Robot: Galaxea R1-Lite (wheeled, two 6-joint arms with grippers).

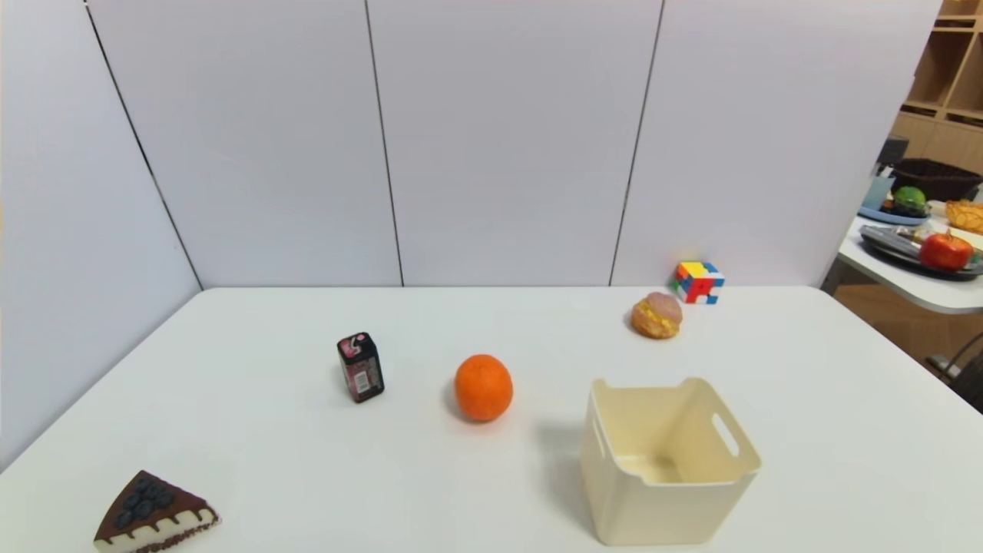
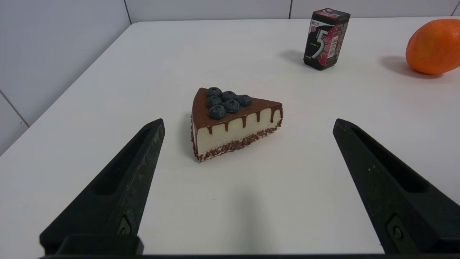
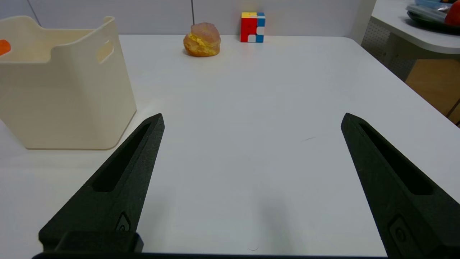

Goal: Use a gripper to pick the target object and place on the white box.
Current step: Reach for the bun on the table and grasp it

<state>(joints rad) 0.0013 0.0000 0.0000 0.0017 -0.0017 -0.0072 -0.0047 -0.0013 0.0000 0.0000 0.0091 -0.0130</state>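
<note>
From the head camera, the target object sits on the surface beyond the white box, just in front of a colour cube — on the robot's right half, with neither arm in sight. At the left wrist, the left gripper is spread wide and empty over a cake slice, the bun nowhere in view. At the right wrist, the right gripper is wide open and holds nothing; the target object lies well ahead of it, past the white box — so the right arm looks nearer. The bun is round, with no long axis.
</note>
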